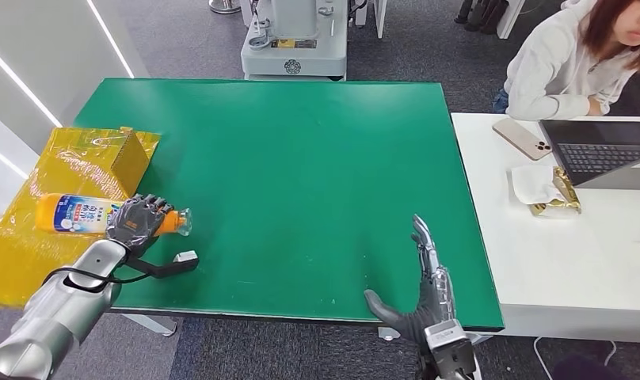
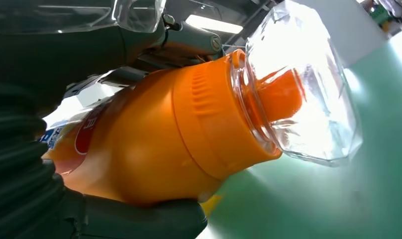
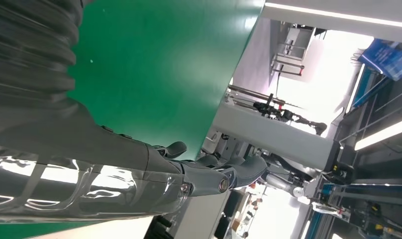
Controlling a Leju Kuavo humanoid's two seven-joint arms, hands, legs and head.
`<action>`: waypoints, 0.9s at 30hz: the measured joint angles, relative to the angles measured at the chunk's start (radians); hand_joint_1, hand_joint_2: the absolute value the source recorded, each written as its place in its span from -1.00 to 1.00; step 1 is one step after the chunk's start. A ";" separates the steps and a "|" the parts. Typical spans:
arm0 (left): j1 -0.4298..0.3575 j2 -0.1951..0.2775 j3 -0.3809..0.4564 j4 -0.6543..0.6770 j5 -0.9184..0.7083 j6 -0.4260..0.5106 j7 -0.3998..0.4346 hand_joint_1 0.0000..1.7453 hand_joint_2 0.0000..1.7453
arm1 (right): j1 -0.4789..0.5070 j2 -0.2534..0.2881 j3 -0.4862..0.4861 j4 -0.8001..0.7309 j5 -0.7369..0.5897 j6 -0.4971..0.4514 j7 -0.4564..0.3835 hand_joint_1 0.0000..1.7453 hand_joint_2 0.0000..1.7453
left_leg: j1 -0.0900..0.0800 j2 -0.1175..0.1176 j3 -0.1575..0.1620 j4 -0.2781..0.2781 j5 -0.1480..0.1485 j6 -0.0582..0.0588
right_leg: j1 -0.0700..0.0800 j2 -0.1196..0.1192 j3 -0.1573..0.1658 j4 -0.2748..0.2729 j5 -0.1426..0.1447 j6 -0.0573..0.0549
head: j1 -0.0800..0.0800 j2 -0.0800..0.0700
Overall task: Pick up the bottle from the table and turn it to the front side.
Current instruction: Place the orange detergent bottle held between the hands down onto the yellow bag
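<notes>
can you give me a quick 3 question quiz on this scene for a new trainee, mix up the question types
1. True or false: the left hand grips the orange bottle, which lies on its side.
2. Multiple choice: where is the right hand?
A. holding the phone
B. open, at the near edge of the green table
C. resting on the laptop
3. Fill in: the bottle's clear cap points toward the ______ of the green table, away from the gold box.

Key: 1 true; 2 B; 3 middle
</notes>
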 joint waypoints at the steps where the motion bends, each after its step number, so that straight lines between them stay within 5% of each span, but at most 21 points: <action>1: 0.001 0.002 -0.002 0.006 -0.004 0.000 0.000 1.00 1.00 | 0.000 0.000 -0.001 0.000 0.002 0.004 0.000 -1.00 1.00 | 0.000 0.000 0.000 0.000 0.000 0.000 | 0.000 0.000 0.000 0.000 0.000 0.000 | 0.000 0.000; 11: 0.009 0.008 -0.018 0.028 -0.030 -0.001 -0.004 1.00 1.00 | -0.004 0.007 -0.007 0.013 0.008 0.028 -0.006 -1.00 1.00 | 0.000 0.000 0.000 0.000 0.000 0.000 | 0.000 0.000 0.000 0.000 0.000 0.000 | 0.000 0.000; 19: 0.001 -0.004 -0.022 0.037 -0.002 0.010 -0.084 1.00 1.00 | -0.003 0.020 -0.007 0.028 0.020 0.040 -0.011 -1.00 1.00 | 0.000 0.000 0.001 0.000 0.000 0.000 | 0.000 0.000 0.000 0.000 0.000 0.000 | 0.000 0.000; 27: -0.006 -0.055 -0.028 0.054 -0.007 0.132 -0.107 1.00 1.00 | -0.008 0.024 -0.007 0.045 0.022 0.037 -0.013 -1.00 1.00 | 0.000 0.000 0.000 0.000 0.000 0.000 | 0.000 0.000 0.000 0.000 0.000 0.000 | 0.000 0.000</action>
